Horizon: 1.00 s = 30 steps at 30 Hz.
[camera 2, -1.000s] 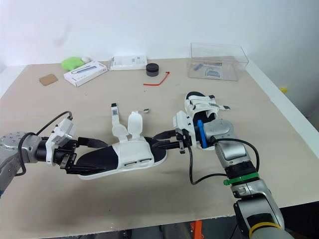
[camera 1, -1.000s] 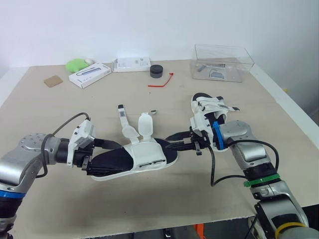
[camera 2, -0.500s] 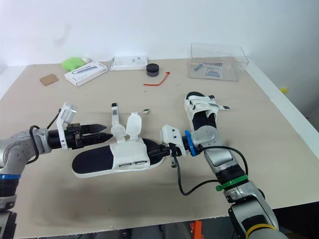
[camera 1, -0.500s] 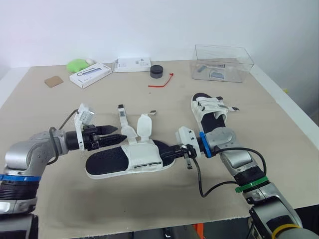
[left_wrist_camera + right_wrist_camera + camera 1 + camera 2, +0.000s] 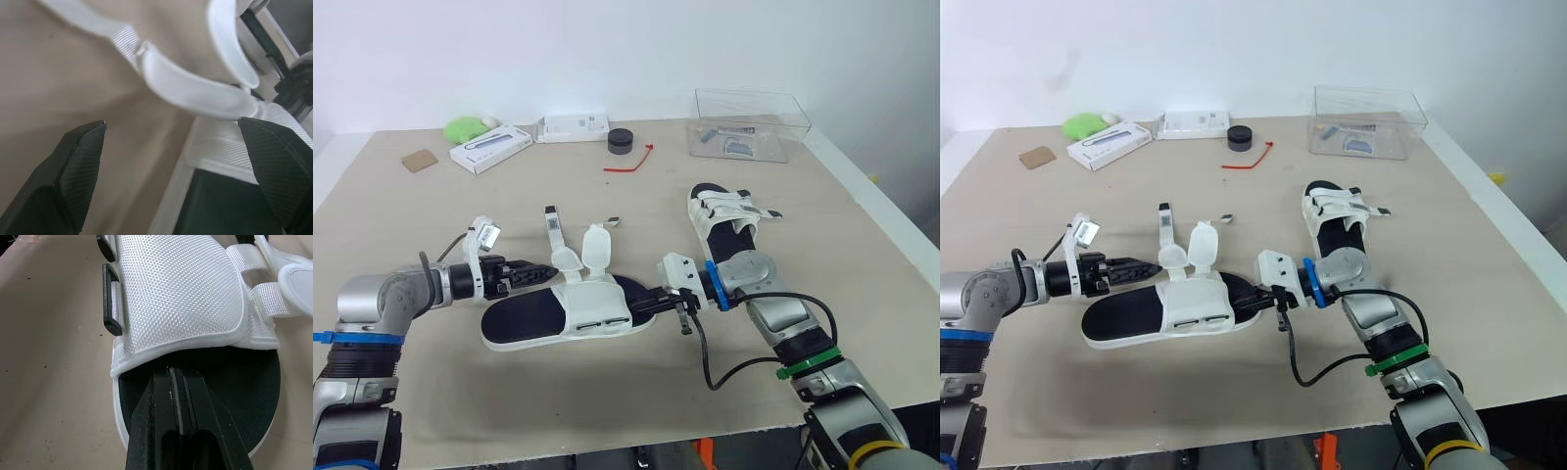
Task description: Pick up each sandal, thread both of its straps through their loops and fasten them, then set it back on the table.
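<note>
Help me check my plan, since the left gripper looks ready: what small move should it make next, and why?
Probably ease the left gripper forward and close on the nearest loose strap. Its fingers are open with that strap just ahead, both straps stand unthreaded, and the shut right gripper rests on the footbed of the sandal, which should steady it.

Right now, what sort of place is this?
Probably a lab test bench: a plain beige table against a bare white wall, with props such as an open sandal, a second sandal and a clear plastic box.
</note>
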Available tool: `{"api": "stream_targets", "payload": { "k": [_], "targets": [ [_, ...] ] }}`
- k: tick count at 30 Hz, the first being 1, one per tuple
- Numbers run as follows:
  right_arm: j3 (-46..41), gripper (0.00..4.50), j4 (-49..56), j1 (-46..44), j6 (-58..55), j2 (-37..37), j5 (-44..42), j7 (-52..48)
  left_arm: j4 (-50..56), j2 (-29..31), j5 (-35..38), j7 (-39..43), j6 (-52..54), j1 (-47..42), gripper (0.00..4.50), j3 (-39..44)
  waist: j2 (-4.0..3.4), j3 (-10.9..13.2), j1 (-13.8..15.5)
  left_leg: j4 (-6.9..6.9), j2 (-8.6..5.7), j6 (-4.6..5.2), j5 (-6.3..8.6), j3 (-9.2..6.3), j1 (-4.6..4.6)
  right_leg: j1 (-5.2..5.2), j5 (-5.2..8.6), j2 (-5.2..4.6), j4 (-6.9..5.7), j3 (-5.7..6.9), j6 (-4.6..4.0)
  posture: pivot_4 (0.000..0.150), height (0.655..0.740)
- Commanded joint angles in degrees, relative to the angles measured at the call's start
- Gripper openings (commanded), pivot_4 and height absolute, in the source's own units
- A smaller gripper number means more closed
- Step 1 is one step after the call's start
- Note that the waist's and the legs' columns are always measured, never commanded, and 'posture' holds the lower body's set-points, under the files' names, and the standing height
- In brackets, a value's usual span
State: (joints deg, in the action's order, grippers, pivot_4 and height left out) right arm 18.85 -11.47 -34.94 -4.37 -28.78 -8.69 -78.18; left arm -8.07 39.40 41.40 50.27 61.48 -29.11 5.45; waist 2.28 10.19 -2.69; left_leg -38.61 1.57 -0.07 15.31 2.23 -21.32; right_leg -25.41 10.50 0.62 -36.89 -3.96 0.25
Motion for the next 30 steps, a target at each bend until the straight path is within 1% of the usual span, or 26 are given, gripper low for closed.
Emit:
{"api": "stream_targets", "payload": {
  "k": [1,5,7,13,15,18,22,26,30],
  "targets": [
    [-0.88,0.06,1.11,-0.58,0.47,-0.88,0.1,0.32,-2.38,-1.12,-0.83,-0.43,2.17,-2.94,4.5,-1.15,0.01,-0.01,0.01,0.0,-0.01,0.0,0.0,0.0,0.0,0.0,0.0,-0.01,0.0,0.0,0.0,0.15,0.74],
    [-0.95,0.06,1.22,-0.86,0.51,-1.01,0.1,0.56,-8.23,-3.88,-1.17,-1.56,4.85,-7.4,4.5,-1.09,0.04,-0.02,0.13,-0.07,-0.05,-0.02,-0.02,-0.05,0.01,0.05,0.0,-0.02,-0.04,0.05,0.0,0.15,0.74],
    [-0.97,0.06,1.38,-0.91,0.41,-1.14,0.01,0.58,-11.82,-4.91,-3.0,-2.14,3.91,-9.28,4.5,-1.73,0.04,-0.03,0.09,-0.09,-0.06,-0.03,-0.02,-0.04,0.04,0.06,-0.01,-0.02,-0.07,0.02,0.01,0.15,0.74],
    [-0.94,0.06,1.78,-0.91,0.35,-1.68,-0.2,0.52,-19.64,-7.93,-4.67,-1.69,4.06,-14.65,4.5,-1.71,0.06,-0.04,0.1,-0.1,-0.08,-0.16,-0.11,-0.09,0.08,0.1,-0.02,-0.02,-0.12,0.06,0.01,0.15,0.74],
    [-0.92,0.06,1.88,-1.11,0.24,-1.7,-0.22,0.58,-24.66,-9.39,-5.77,-2.69,3.48,-17.3,4.5,-1.08,0.06,-0.04,0.12,-0.1,-0.09,-0.21,-0.14,-0.09,0.08,0.11,-0.05,-0.03,-0.13,0.04,0.02,0.15,0.74],
    [-0.91,0.06,2.12,-1.15,0.11,-1.77,-0.24,0.66,-28.2,-10.08,-6.76,-1.9,2.79,-19.4,4.5,-0.79,0.07,-0.04,0.06,-0.11,-0.16,-0.24,-0.19,-0.14,0.08,0.14,-0.08,-0.04,-0.13,0.03,0.05,0.15,0.74],
    [-0.94,0.06,2.85,-0.75,-0.13,-2.0,-0.35,0.69,-26.46,-8.41,-7.56,2.48,3.6,-18.98,4.5,-3.26,0.06,-0.04,0.0,-0.1,-0.15,-0.25,-0.19,-0.13,0.1,0.13,-0.09,-0.03,-0.13,0.0,0.07,0.15,0.74],
    [-0.96,0.06,3.5,-0.3,-0.51,-2.25,-0.46,0.74,-21.45,-4.17,-6.96,9.11,6.24,-16.43,4.5,-6.66,0.06,-0.04,-0.32,-0.03,-0.1,-0.27,-0.18,-0.09,0.06,0.07,-0.06,0.01,-0.13,-0.06,0.04,0.15,0.74],
    [-0.9,0.06,3.85,-0.16,-0.74,-2.35,-0.62,0.77,-17.8,-0.96,-7.56,12.95,6.12,-14.05,4.5,-9.33,0.06,-0.04,-0.33,0.02,-0.08,-0.3,-0.13,-0.09,0.05,0.02,0.04,0.02,-0.12,-0.05,0.02,0.15,0.74]
  ]
}}
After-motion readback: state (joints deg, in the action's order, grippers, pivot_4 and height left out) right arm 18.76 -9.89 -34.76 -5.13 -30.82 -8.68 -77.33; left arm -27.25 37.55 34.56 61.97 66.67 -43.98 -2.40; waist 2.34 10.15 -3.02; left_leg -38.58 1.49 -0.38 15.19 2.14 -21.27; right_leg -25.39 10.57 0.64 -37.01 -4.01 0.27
